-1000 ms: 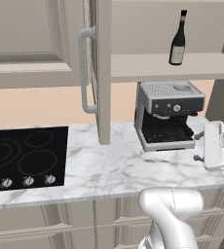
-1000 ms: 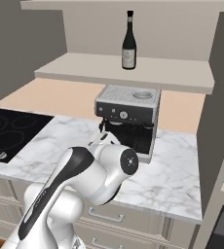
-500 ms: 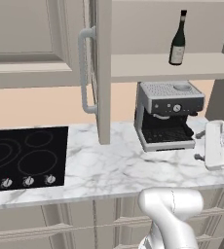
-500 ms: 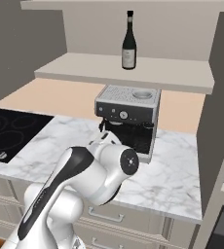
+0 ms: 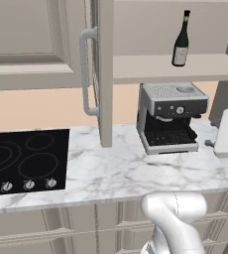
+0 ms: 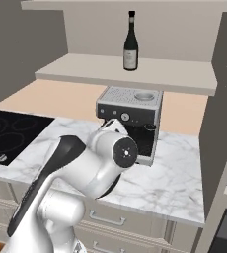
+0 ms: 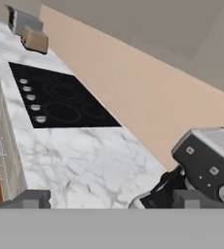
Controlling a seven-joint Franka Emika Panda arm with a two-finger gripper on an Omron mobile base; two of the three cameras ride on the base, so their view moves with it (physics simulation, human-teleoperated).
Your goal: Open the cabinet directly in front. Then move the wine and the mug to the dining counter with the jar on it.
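Fingers spread wide and empty, low over the white marble counter, while the dark glass wine bottle stands upright (long axis vertical) well above on the open beige cabinet's shelf.

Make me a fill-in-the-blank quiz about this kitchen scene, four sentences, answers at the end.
1. The wine stands on the ____ of the cabinet.
2. Right below that shelf, on the counter, sits a grey ____ machine.
3. The cabinet door with the curved handle is ____.
4. Left of the machine, set into the counter, is a black ____.

Missing words: shelf; coffee; open; cooktop
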